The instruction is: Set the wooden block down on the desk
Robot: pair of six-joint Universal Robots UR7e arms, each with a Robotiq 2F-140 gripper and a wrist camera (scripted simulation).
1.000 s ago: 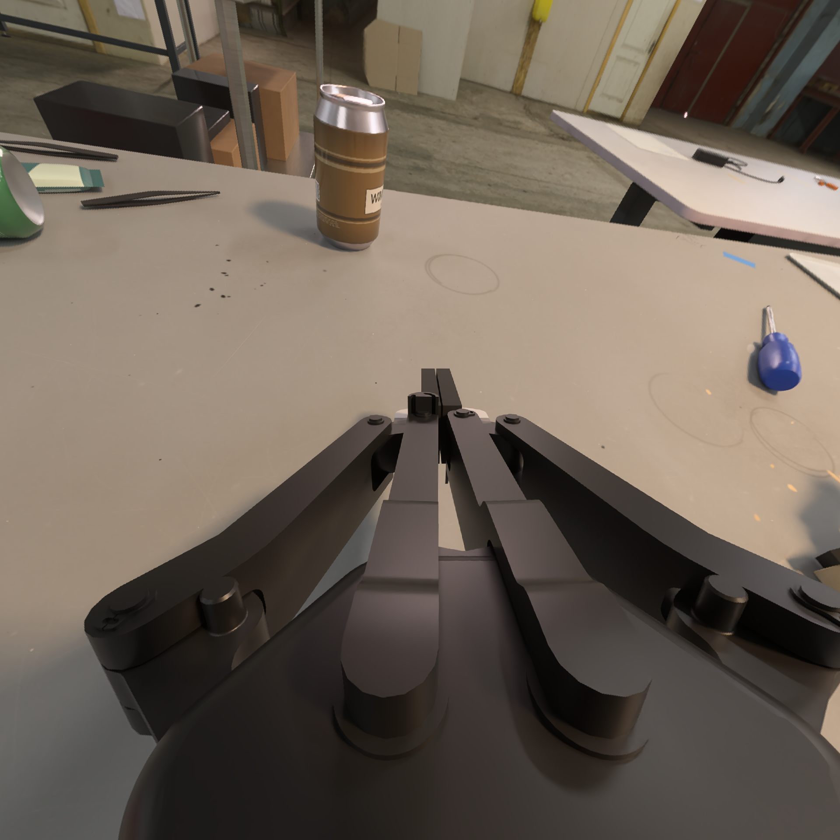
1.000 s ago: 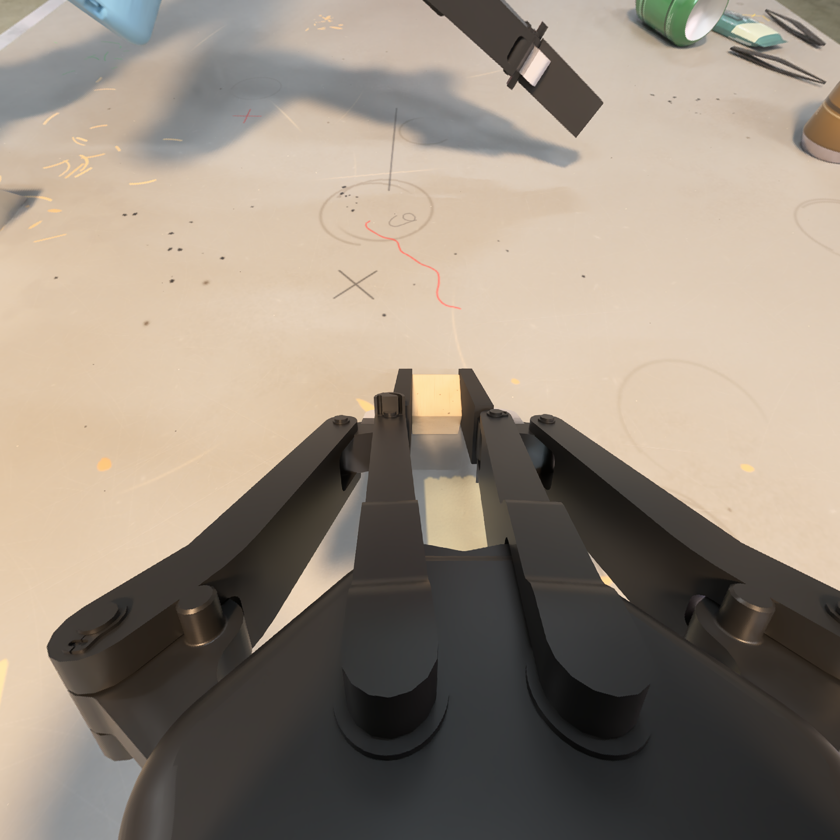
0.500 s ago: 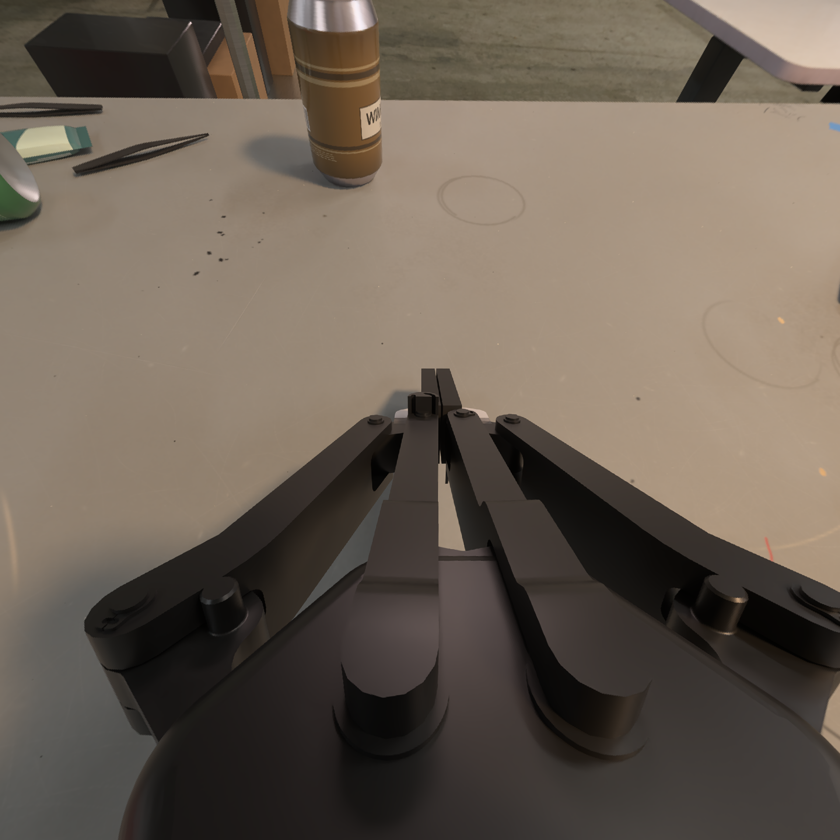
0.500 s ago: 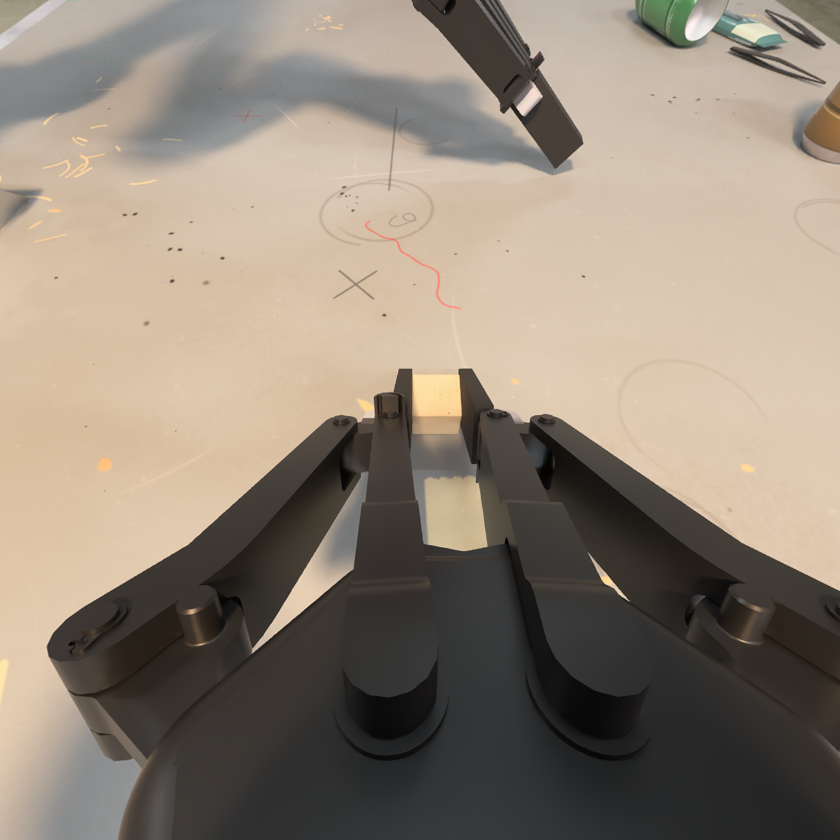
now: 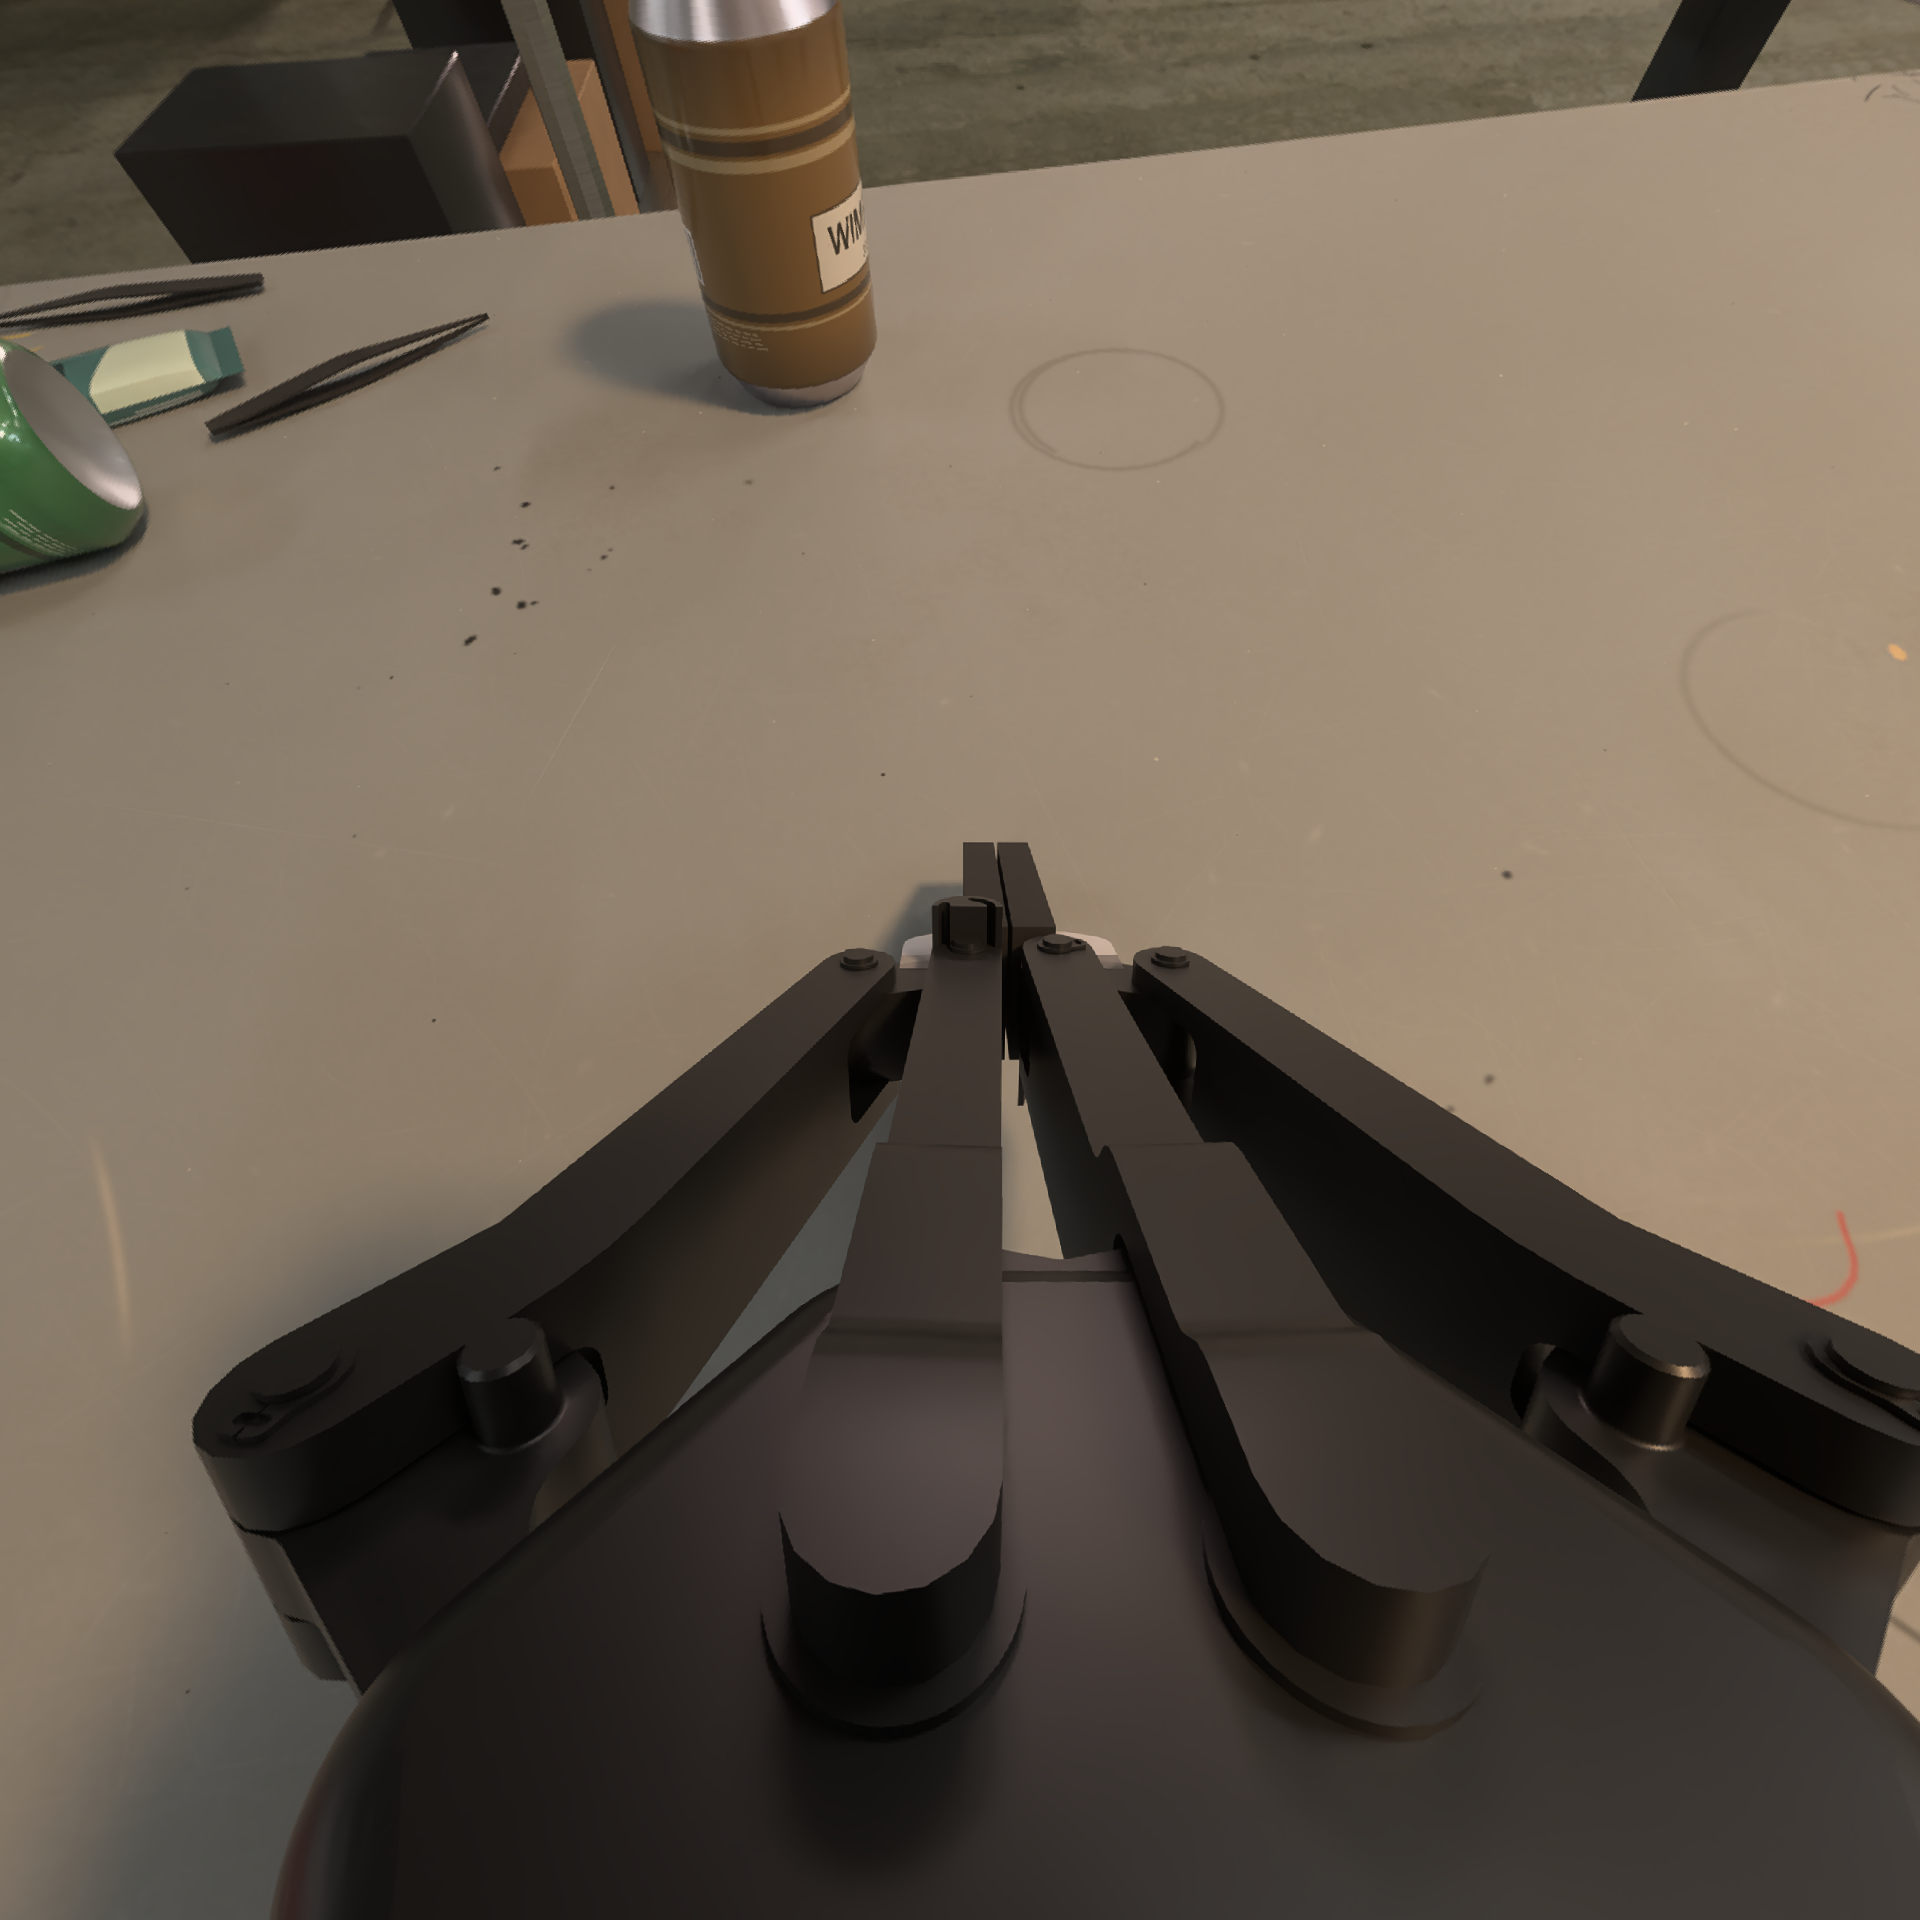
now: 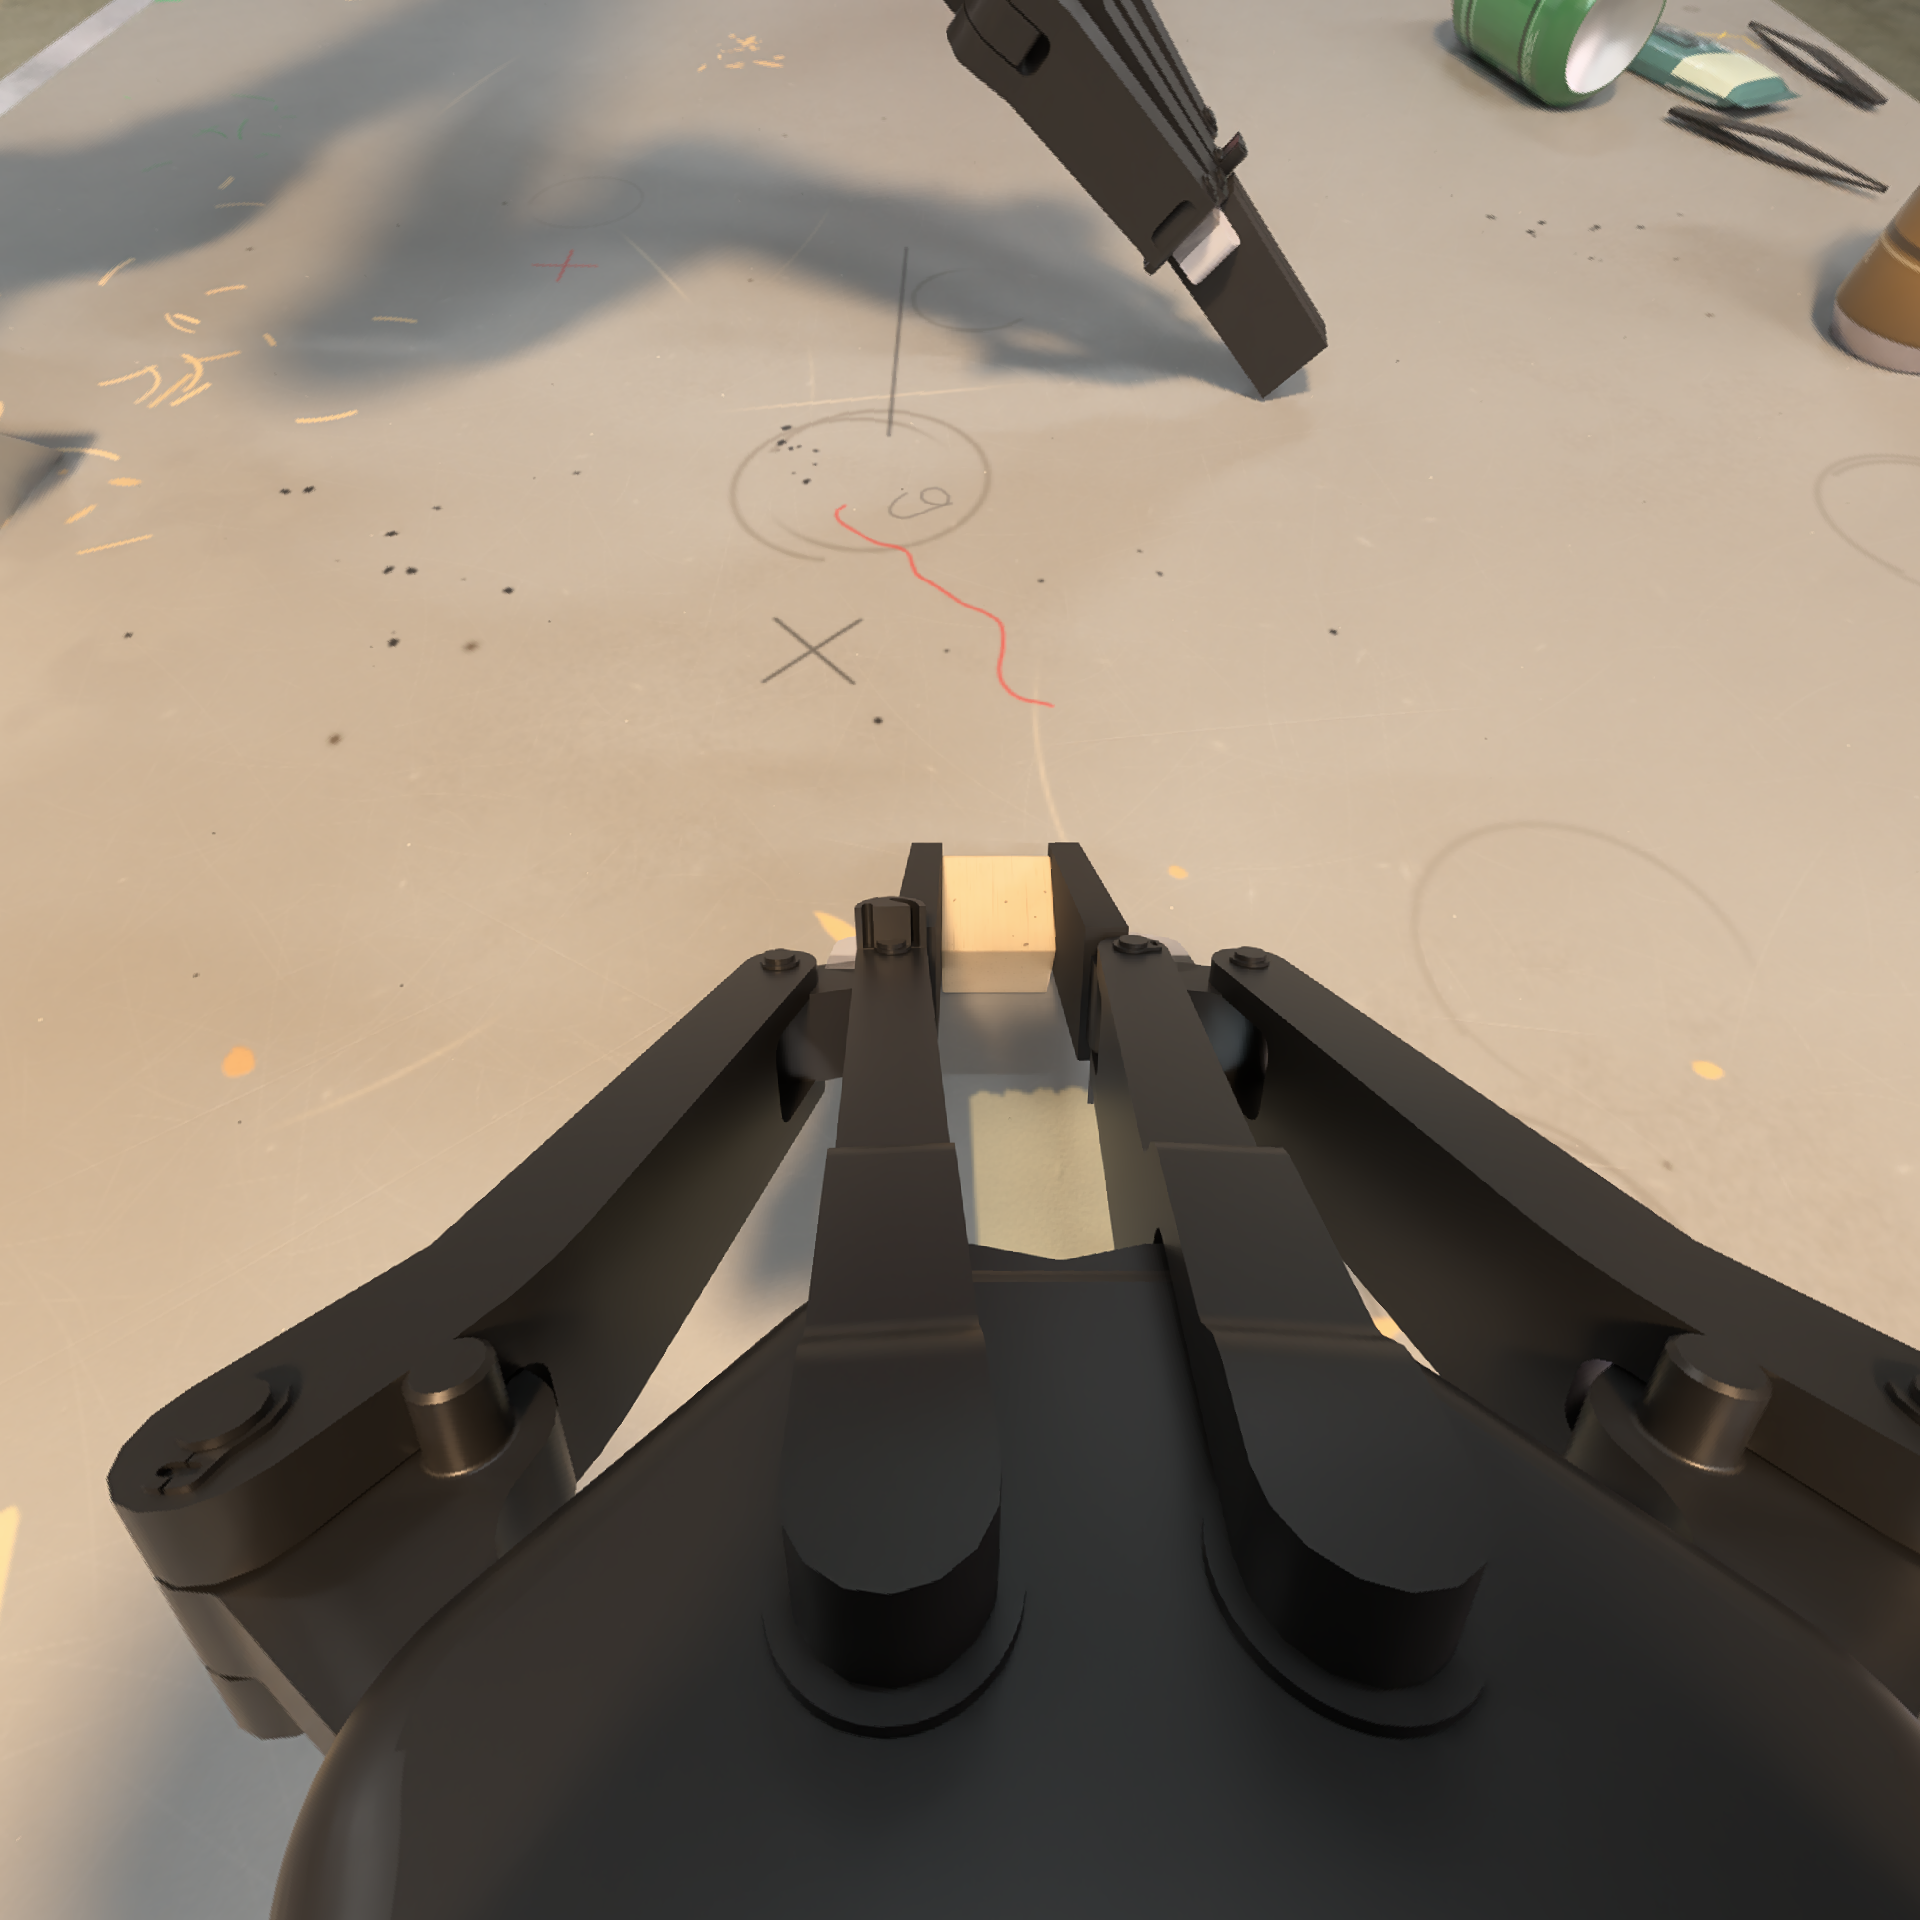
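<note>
Item: wooden block (image 6: 995, 914), small, pale, square-cut, with faint grain. Location: pinched between the fingertips of the right gripper (image 6: 995, 904), one flat face against each pad, its top face lit and a lower front face in shade; whether its underside already touches the desk (image 6: 520, 935) cannot be told, though a pale patch on the surface directly beneath suggests it sits very low. Handling, as a judgement: light, rigid, not fragile, unlikely to deform under the pinch; the plain parallel sides are the natural place to hold it, as now, and the flat base should stand steadily once freed. Bare wood on smooth pads may slip if the hold loosens while it is tilted, so a level release looks safest. Beyond the block: a pencilled cross (image 6: 812, 651), a red squiggle (image 6: 940, 603) and a drawn ring (image 6: 860, 483) on the desk, all apart from the fingertips. Further off: left gripper (image 6: 1262, 332), fingers pressed together on nothing, tips close over the desk; its own view (image 5: 997, 883) confirms this. Far edge: brown can (image 5: 769, 197) standing upright, green can (image 5: 57, 468) lying on its side, a teal packet (image 5: 151, 369) and two black tweezers (image 5: 348, 374) beside it, well clear of the set-down spot.
</note>
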